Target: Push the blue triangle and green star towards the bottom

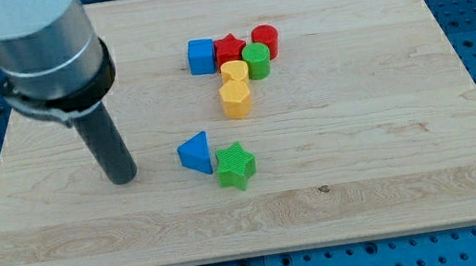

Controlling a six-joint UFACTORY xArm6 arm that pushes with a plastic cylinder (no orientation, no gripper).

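The blue triangle [194,152] lies near the board's middle, a little left of centre. The green star [236,165] touches it at its lower right. My tip [122,178] rests on the board to the left of the blue triangle, about a block's width apart from it. The rod rises up and left to the grey arm body at the view's top left.
A cluster sits above the pair: a blue cube [201,56], a red star [229,49], a red cylinder [265,41], a green cylinder [257,59], a yellow heart-like block [234,71] and a yellow hexagon [236,99]. The wooden board [387,131] ends near the view's bottom.
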